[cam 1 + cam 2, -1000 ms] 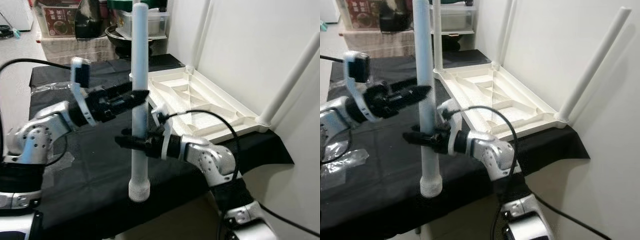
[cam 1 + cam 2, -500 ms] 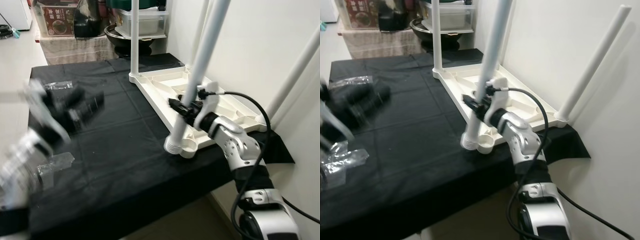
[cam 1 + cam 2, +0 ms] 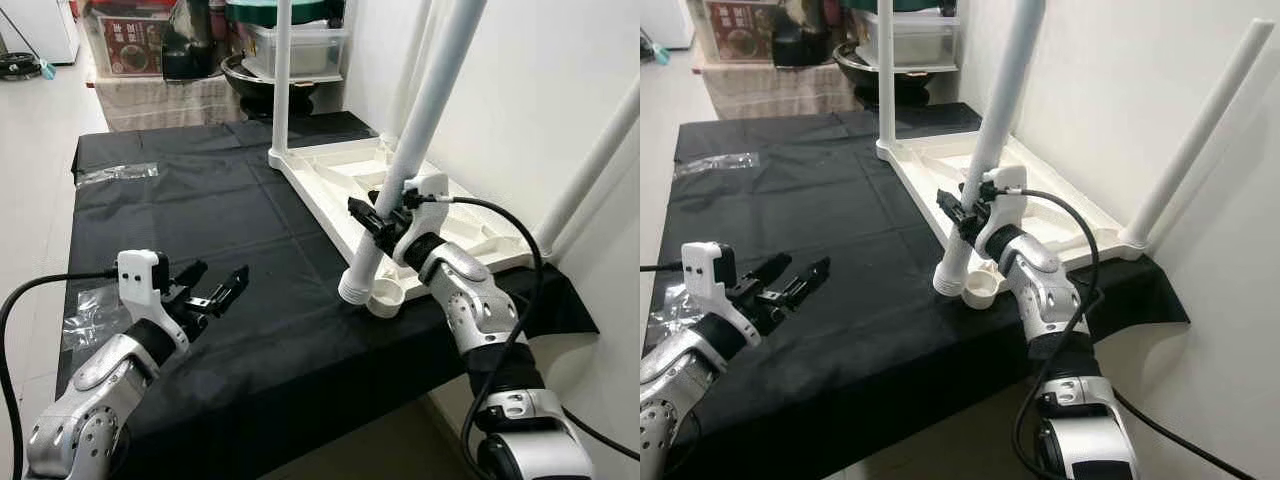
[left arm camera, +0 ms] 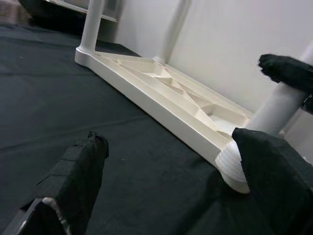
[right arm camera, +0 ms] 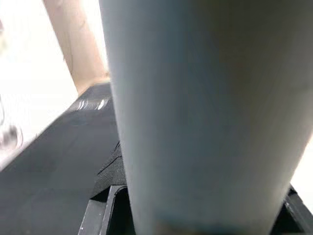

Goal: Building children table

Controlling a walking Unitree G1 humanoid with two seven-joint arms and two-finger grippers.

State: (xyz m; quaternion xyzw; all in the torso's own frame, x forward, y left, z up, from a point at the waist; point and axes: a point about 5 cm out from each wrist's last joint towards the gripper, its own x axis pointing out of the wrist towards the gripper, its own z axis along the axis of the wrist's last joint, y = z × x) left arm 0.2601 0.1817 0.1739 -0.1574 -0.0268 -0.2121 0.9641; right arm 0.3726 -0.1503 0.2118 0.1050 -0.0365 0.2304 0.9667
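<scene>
right gripper (image 3: 375, 215) apparently around table leg (image 3: 415, 145)

The white plastic tabletop (image 3: 400, 195) lay upside down along the right edge of the black-covered table (image 3: 200, 230), three white legs standing from its corners. A fourth white leg (image 3: 415, 150) leaned tilted, its ribbed end just beside the empty near-corner socket (image 3: 386, 298).

One upturned tabletop (image 3: 350, 180), four white legs (image 3: 420, 120), two patches of clear tape
</scene>
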